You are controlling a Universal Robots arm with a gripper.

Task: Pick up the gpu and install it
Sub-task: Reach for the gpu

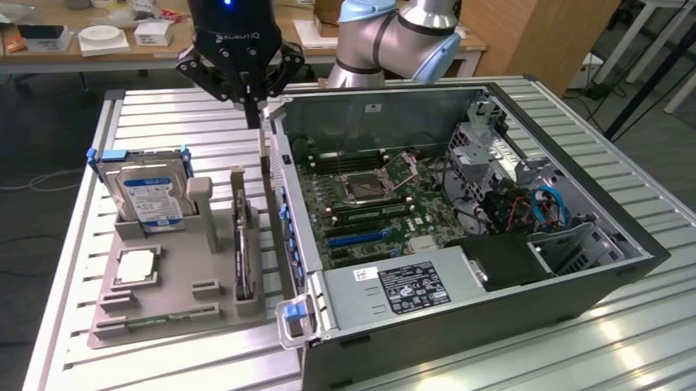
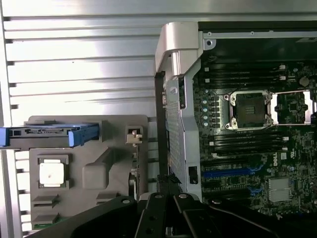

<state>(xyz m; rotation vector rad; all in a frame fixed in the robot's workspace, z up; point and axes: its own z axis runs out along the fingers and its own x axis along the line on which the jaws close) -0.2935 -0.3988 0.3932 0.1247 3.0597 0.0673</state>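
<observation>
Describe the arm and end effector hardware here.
Arm: smooth silver-grey tubes with light blue joint caps. End effector: glossy black body, white lettering, a blue light near the top, and black linkage fingers tapering to narrow tips.

Boxy blue-railed hard drive (image 1: 147, 191) stands at the grey plastic fixture's (image 1: 152, 308) eleven o'clock; square silver processor chip (image 1: 135, 267) at nine.

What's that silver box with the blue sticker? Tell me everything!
The silver metal hard drive stands upright on one edge in a slot of the grey plastic holder tray, at the exterior view's left. A blue-white label sits on its face, and blue plastic rails run along its sides.
</observation>
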